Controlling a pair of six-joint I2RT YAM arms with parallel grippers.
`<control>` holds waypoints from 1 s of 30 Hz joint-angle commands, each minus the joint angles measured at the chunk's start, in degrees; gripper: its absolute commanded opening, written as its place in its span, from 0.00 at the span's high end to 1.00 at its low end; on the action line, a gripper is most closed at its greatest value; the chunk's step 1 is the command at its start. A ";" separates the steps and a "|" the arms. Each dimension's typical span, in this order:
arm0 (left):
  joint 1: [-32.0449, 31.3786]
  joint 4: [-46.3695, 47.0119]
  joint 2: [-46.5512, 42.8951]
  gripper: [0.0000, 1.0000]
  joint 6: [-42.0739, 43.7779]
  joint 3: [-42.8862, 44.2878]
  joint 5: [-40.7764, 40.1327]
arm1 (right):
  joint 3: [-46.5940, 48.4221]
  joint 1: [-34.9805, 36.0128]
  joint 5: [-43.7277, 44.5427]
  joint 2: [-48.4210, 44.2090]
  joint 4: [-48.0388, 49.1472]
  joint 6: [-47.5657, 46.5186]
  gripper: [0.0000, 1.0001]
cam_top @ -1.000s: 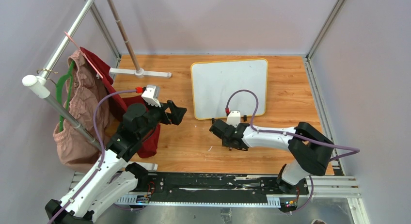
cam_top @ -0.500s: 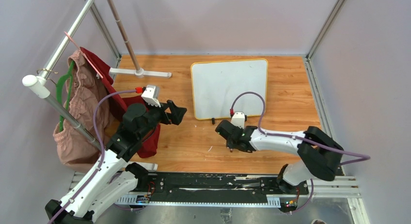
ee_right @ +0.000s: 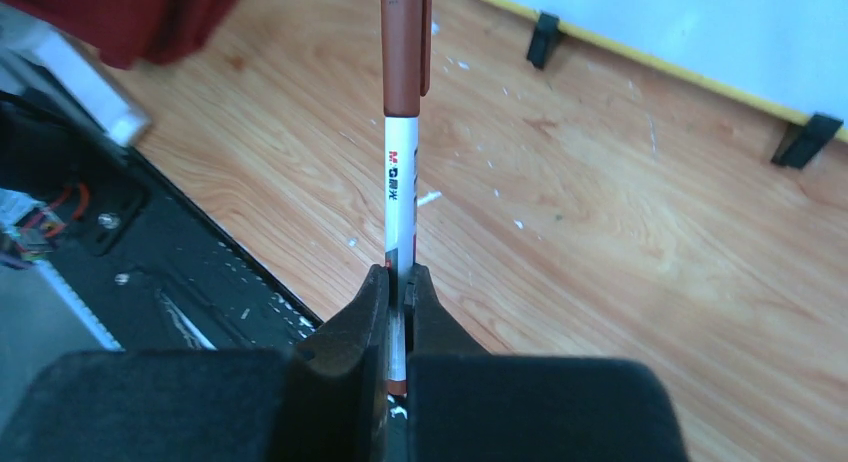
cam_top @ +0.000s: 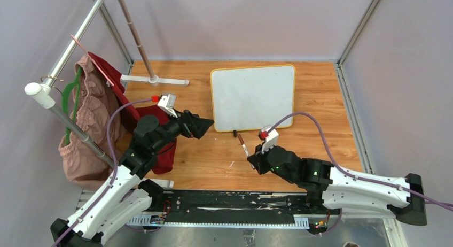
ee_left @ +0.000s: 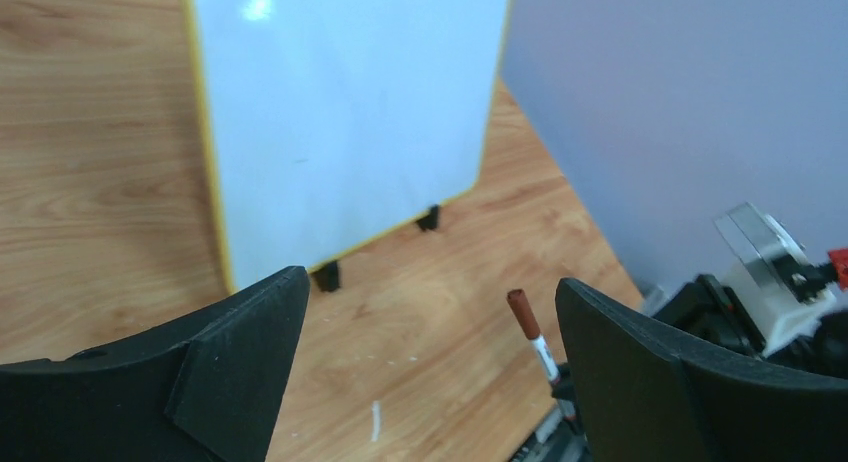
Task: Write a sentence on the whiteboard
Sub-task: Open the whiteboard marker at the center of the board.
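The whiteboard [cam_top: 252, 96] with a yellow-orange rim lies flat on the wooden table; its surface is blank, with no sentence on it. It also shows in the left wrist view [ee_left: 340, 112] and in the right wrist view [ee_right: 700, 27]. My right gripper [cam_top: 251, 160] is shut on a white marker with a brown cap [cam_top: 243, 144], holding it above the table, near the board's front edge. In the right wrist view the marker [ee_right: 402, 132] sticks out from my shut gripper [ee_right: 400, 282]. My left gripper [cam_top: 205, 125] is open and empty, left of the board. The marker stands between its fingers in the left wrist view [ee_left: 528, 332].
A clothes rack [cam_top: 64, 49] with pink and red garments [cam_top: 91, 113] stands at the left. Its white foot [cam_top: 155, 80] rests on the table behind the left gripper. Metal frame posts line the walls. A black rail [cam_top: 240, 204] runs along the near edge.
My right arm has risen and lifted the marker off the table. My left gripper has moved slightly right toward the board.
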 commanded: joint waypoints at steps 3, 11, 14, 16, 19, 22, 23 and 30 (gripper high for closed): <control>-3.99 6.30 4.38 0.00 -6.33 4.70 16.04 | -4.97 1.13 -1.77 -10.14 10.22 -8.19 1.00; -11.25 12.51 11.17 0.02 -10.04 6.29 17.23 | -6.73 1.14 -4.38 -12.25 23.12 -10.39 1.00; -12.47 12.61 13.70 0.07 -10.07 7.38 16.91 | -6.20 1.14 -4.97 -11.58 25.73 -11.05 1.00; -13.10 13.16 14.22 0.10 -10.16 7.65 16.39 | -5.75 1.10 -5.51 -11.12 26.51 -11.63 1.00; -13.36 14.06 14.65 0.15 -10.54 7.99 16.18 | -5.26 1.14 -6.41 -10.63 27.58 -11.88 1.00; -13.54 14.78 15.09 0.24 -11.31 8.45 16.76 | -5.09 1.14 -7.06 -10.29 28.47 -11.97 1.00; -13.62 15.38 15.20 0.30 -11.59 8.39 16.88 | -5.03 1.14 -7.06 -10.27 28.82 -12.04 1.00; -14.37 16.15 15.33 0.46 -11.96 8.16 17.18 | -5.16 1.14 -6.54 -9.87 29.72 -11.89 1.00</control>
